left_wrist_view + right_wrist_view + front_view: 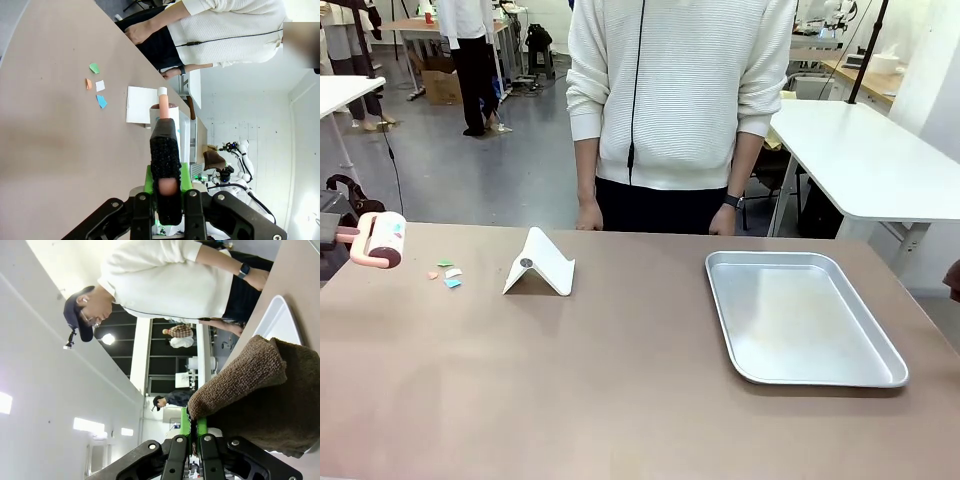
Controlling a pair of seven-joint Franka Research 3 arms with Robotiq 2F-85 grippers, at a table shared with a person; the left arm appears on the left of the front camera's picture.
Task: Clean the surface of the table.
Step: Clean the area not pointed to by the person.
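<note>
The brownish table (620, 390) spans the front view. Several small paper scraps (447, 273), green, white, orange and blue, lie on its left part; the left wrist view shows the scraps (96, 85) too. A pink-handled lint roller (382, 240) hovers just left of them, above the table's left edge. My left gripper (165, 172) is shut on the roller's pink handle (163, 102). My right gripper (194, 427) is shut on a folded brown cloth (260, 390), held up beside the table.
A white folded stand (540, 264) sits right of the scraps. A shiny empty metal tray (800, 318) lies on the table's right half. A person in a white sweater (675, 90) stands at the far edge, hands hanging by the table. White tables stand behind.
</note>
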